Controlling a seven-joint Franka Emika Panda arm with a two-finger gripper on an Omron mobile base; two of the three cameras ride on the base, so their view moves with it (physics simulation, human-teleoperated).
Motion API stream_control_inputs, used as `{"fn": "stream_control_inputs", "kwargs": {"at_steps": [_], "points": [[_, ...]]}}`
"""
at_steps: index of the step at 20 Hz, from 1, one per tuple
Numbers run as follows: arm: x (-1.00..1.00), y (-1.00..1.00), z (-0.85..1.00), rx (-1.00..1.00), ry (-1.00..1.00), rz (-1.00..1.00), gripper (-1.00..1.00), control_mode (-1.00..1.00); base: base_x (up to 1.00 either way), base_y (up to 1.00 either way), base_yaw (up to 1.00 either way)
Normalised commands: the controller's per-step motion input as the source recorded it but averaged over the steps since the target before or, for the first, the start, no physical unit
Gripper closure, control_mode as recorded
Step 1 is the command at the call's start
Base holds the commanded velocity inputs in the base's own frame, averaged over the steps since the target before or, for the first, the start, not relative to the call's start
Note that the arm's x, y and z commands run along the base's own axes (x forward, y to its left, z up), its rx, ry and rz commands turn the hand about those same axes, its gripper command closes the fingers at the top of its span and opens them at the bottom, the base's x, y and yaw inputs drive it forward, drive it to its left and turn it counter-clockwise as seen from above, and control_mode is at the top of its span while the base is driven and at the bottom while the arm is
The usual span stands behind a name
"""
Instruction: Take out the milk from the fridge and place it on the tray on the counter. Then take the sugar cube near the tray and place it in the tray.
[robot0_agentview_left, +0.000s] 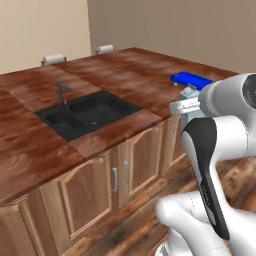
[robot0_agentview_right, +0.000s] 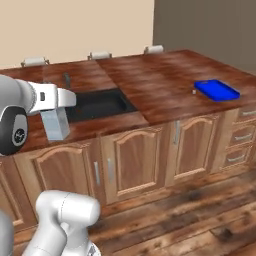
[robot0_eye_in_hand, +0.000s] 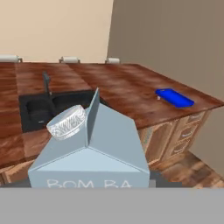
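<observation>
1. Black sink basin (robot0_agentview_right: 97, 104) sunk in the reddish-brown wood-grain counter (robot0_agentview_right: 155, 85)
2. Pale blue-grey gabled milk carton (robot0_agentview_right: 55, 124) clamped in the gripper (robot0_agentview_right: 54, 114), hanging in front of the cabinets (carton top shows close in the hand view)
3. Tiny white sugar cube (robot0_agentview_right: 194, 92) just beside the flat bright blue tray (robot0_agentview_right: 217, 90), far right

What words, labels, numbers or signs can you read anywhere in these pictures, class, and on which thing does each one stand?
"BOM BA": pale capitals along the front face of the milk carton, close up in the hand view; the lower part of the letters is hidden by the grey band across the bottom of the view, so the word may be incomplete.
A small round mark on the arm's dark joint in the right base view: too small to read.
</observation>
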Motion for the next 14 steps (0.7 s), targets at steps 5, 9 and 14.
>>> {"fn": "stream_control_inputs", "kwargs": {"at_steps": [5,9,14], "points": [[0.00,0.00,0.00,0.00,0.00,0.00,1.00,1.00,0.09,-0.94,0.60],[0.00,0.00,0.00,0.00,0.00,0.00,1.00,1.00,-0.45,-1.00,0.46],[0.00,0.00,0.00,0.00,0.00,0.00,1.00,1.00,0.06,-1.00,0.21]]}}
